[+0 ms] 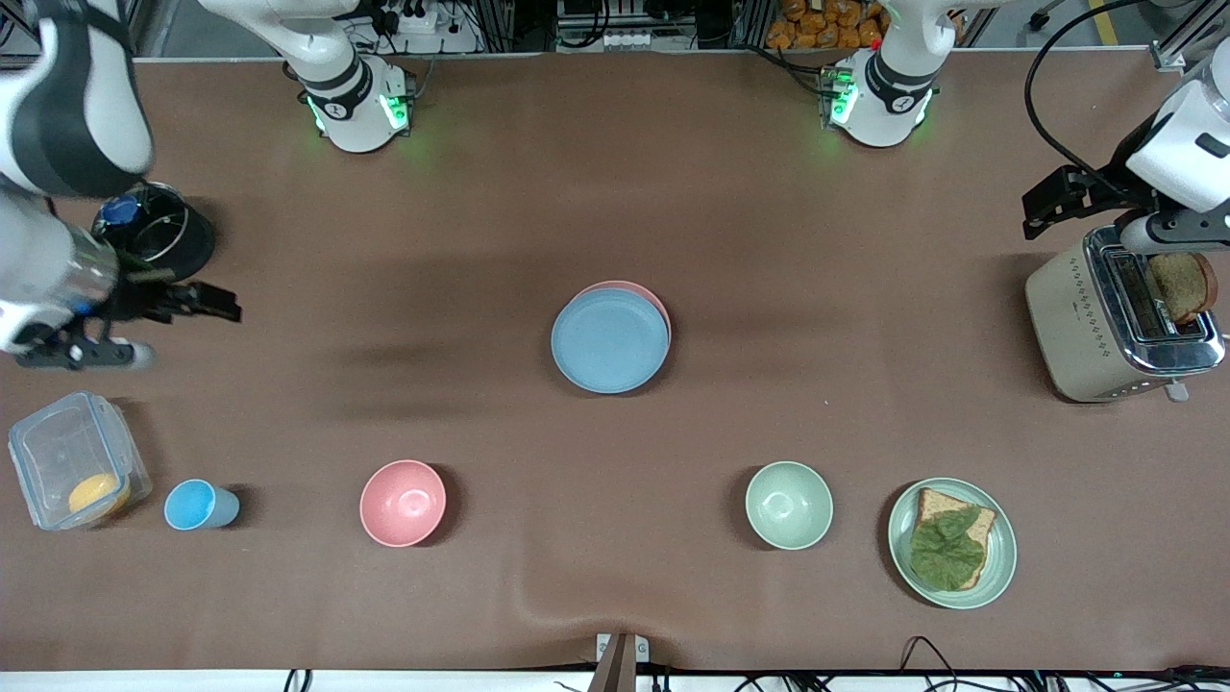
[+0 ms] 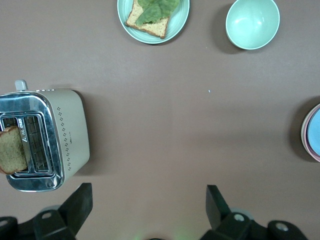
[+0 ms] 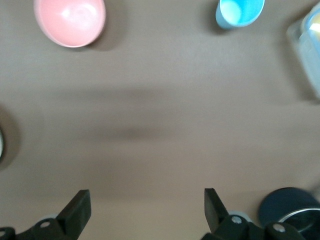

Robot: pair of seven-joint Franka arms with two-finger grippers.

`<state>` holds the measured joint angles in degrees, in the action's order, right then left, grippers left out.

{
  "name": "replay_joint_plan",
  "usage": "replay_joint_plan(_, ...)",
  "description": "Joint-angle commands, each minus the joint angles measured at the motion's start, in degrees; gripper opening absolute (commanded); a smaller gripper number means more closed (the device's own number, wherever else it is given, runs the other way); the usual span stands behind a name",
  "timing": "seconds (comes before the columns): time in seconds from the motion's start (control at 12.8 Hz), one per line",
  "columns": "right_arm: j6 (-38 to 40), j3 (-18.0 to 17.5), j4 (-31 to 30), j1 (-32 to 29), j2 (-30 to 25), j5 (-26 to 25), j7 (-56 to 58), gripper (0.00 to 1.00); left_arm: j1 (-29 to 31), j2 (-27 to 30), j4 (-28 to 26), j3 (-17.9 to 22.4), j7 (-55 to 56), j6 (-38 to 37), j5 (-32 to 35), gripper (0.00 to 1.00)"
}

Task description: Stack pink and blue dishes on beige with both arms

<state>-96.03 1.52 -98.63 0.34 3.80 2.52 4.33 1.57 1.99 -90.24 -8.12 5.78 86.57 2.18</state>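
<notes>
The light blue plate lies in the middle of the table on top of the pale pink plate, of which only a rim shows. No beige plate shows; whatever is under the stack is hidden. The stack's edge also appears in the left wrist view. My left gripper hangs open and empty beside the toaster, at the left arm's end of the table; its own camera shows it over bare cloth. My right gripper is open and empty at the right arm's end; the right wrist view shows it over bare cloth too.
A toaster holds a bread slice. Along the edge nearer the front camera stand a green plate with bread and a leaf, a green bowl, a pink bowl, a blue cup and a clear box. A black pot sits by the right gripper.
</notes>
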Motion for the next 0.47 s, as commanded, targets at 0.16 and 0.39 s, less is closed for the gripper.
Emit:
replay_joint_plan(0.16, 8.74, -0.72, 9.40, -1.92, -4.24, -4.53, 9.54, 1.00, 0.36, -0.14, 1.38, -0.14, -1.38, -1.23, 0.11, 1.00)
replay_joint_plan(0.39, 10.16, -0.72, 13.46, -3.33, -4.15, -4.54, 9.13, 1.00, 0.45, -0.14, 1.47, -0.14, -1.64, -1.23, 0.19, 1.00)
